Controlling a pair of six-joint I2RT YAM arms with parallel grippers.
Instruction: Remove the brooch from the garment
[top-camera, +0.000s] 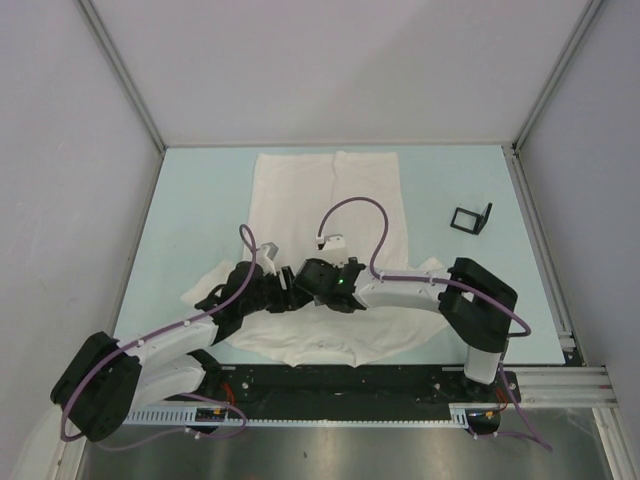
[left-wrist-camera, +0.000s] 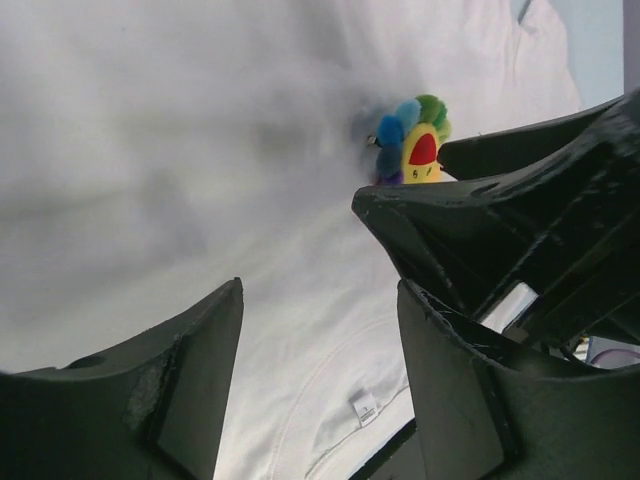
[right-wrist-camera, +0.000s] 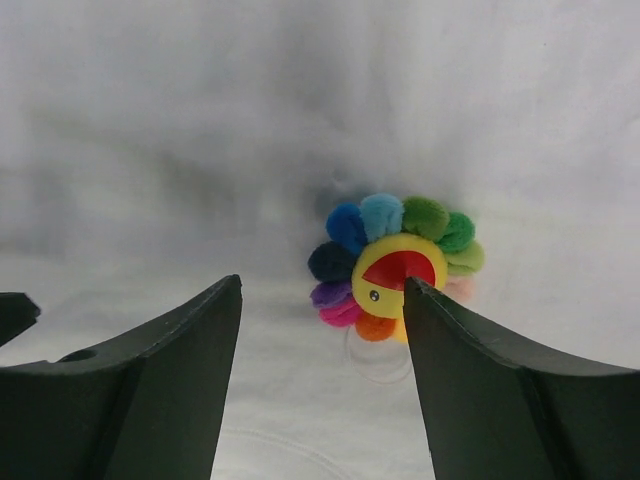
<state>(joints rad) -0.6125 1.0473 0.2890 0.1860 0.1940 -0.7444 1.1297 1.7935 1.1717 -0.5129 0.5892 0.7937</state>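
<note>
Cloth of a plain white shirt (top-camera: 330, 190) covers the middle of the desk (top-camera: 200, 200), reaching from the far edge toward the near edge. Both claws meet low over its near half. The brooch (right-wrist-camera: 395, 265), a flower with rainbow petals, sits on the cloth there. The right claw (right-wrist-camera: 322, 290) is spread wide with nothing in it, the brooch just off one finger's tip. The left claw (left-wrist-camera: 320, 290) is likewise spread and holds nothing. A small black stand (top-camera: 470, 218) sits toward the right edge.
</note>
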